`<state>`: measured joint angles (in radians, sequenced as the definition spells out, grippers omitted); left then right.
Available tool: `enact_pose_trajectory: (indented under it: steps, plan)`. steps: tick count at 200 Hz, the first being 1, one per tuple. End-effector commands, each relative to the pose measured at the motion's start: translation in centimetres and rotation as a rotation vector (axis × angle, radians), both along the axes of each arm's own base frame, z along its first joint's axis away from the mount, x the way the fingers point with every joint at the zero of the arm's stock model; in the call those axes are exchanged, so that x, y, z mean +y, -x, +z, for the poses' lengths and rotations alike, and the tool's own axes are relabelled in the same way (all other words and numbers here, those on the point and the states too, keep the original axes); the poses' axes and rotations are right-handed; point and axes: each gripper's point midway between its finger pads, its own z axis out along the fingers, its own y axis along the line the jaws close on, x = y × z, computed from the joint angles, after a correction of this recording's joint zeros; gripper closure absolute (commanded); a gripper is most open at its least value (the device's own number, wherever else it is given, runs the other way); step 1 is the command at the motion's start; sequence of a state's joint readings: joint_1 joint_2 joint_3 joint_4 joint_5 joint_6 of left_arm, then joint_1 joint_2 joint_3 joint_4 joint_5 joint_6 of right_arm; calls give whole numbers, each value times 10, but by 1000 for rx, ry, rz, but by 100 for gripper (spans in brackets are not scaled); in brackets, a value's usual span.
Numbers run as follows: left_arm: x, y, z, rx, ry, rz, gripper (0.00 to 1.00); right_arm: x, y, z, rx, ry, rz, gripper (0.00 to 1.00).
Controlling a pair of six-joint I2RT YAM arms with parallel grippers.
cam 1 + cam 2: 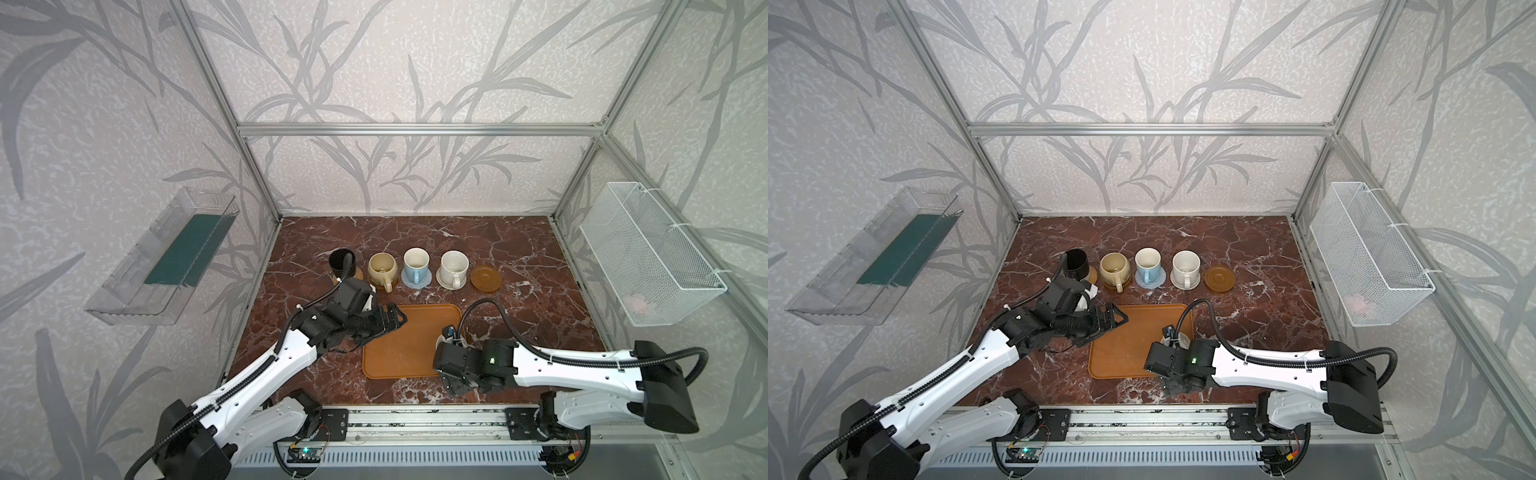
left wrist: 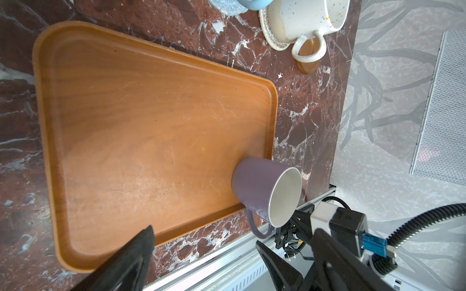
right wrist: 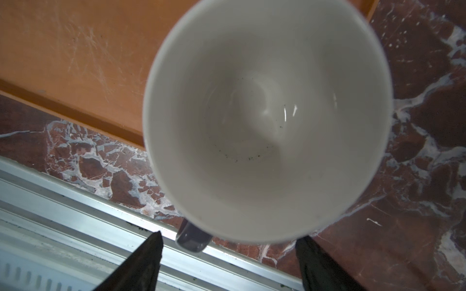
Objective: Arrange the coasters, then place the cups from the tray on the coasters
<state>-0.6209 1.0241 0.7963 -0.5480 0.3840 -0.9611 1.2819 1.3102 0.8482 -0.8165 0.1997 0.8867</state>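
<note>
Far row, left end: black tapered mug [image 1: 341,261] upright on tan woven rattan coaster [image 1: 358,274]; handle hidden.
Next along: squat cream-yellow mug [image 1: 381,266] on glossy brown saucer-like coaster [image 1: 1106,284]; handle points to the near edge.
Row centre: light blue mug [image 1: 415,264] on blue-grey coiled rope coaster [image 1: 405,279]; handle likewise.
Beside it: speckled white mug [image 1: 454,266] on cream coiled rope coaster [image 1: 442,283]; handle likewise.
Row's right end: bare brown saucer coaster [image 1: 485,278], ringed and glossy.
Row axis: left to right, parallel to the back wall, on red-brown veined marble tabletop [image 1: 519,266].
Left gripper [image 1: 397,318]: jaws spread wide, holding nothing, over the tray's far left corner.
Tray [image 1: 399,353]: flat orange-brown rectangular tray, wood-grained, scratched, low rim.
Lavender mug [image 2: 254,186]: upright at the tray's near right corner; handle points to the near rail.
View differences: both top views show only a white rim sliver; the left wrist view shows wall and handle; the right wrist view shows the speck-dotted white inside.
Right gripper [image 3: 228,240]: jaws apart above the handle side of the rim; no contact discernible.
</note>
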Motion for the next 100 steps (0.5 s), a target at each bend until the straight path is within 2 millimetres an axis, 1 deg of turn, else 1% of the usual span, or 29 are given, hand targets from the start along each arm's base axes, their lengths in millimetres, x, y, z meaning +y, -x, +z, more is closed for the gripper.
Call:
enact_pose_trajectory:
  steps: [1, 14, 30, 42, 52, 56, 79, 100]
  plan:
    - [-4, -3, 2, -16, 26, 6, 1, -3, 1, -4, 0, 22, -3, 20]
    - [-8, -3, 0, -8, 37, -8, 1, -5, 0, -5, -3, 34, -14, 22]
    - [-13, -6, 4, -16, 58, -15, 1, -2, 0, -6, -1, 33, -5, 26]
    - [-11, -7, 4, -19, 36, -12, 1, -2, 0, -6, -1, 37, -5, 31]
    - [-8, -7, 3, -21, 10, -15, 1, -3, -1, -7, -7, 40, -9, 38]
    - [-8, -7, 3, -22, 4, -16, 1, -3, -1, -7, -9, 40, -11, 40]
    - [-9, -9, 5, -26, 14, -15, 1, -1, -2, -5, -13, 28, -4, 43]
    - [-9, -7, 1, -15, 6, -19, 1, -1, -2, -6, -8, 36, 1, 46]
